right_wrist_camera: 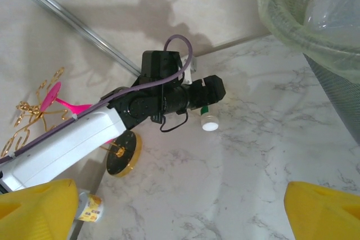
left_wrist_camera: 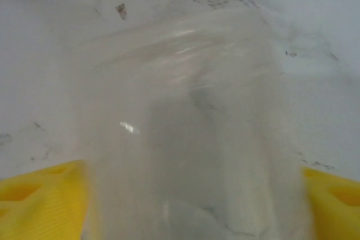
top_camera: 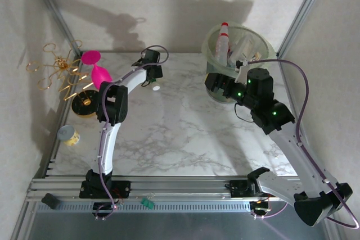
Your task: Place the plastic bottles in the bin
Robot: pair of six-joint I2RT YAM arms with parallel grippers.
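Just left of the middle of the marble table [top_camera: 180, 133], the left gripper [left_wrist_camera: 192, 170] straddles a clear bottle [left_wrist_camera: 185, 94], with a yellow finger [left_wrist_camera: 39, 195] at each side. The close view is too blurred to tell whether they pinch it or only flank it. The bottle's white cap [top_camera: 156, 87] pokes out just beyond the gripper. At the far right stands the pale-green bin [top_camera: 261, 40], with a red-capped bottle [top_camera: 224, 37] upright among others inside. The right gripper [right_wrist_camera: 180, 189] hovers near the bin, its fingers spread wide with nothing between them. A pink goblet [top_camera: 95, 71] and a gold wire stand [top_camera: 53, 68] sit at the left edge
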